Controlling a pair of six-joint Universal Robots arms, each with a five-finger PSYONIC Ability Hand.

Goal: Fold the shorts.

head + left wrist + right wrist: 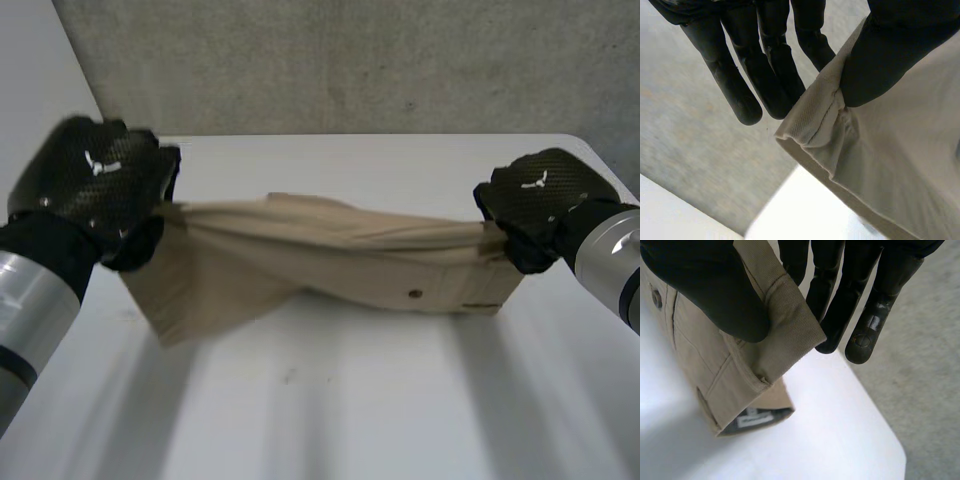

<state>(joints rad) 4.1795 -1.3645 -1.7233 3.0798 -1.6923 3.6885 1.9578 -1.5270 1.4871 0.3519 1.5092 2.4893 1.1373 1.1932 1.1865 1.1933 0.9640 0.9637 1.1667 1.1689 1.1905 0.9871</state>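
The beige shorts hang stretched between both hands above the white table, their lower edge hanging clear of it. My left hand grips the shorts' left end; in the left wrist view its thumb pinches a hemmed corner against the fingers. My right hand holds the right end, the waistband side. In the right wrist view the thumb presses the waistband against the fingers, with a button and a label showing below.
A grey wall rises behind the table's far edge. The table's rounded right corner lies under my right hand, with grey floor beyond it.
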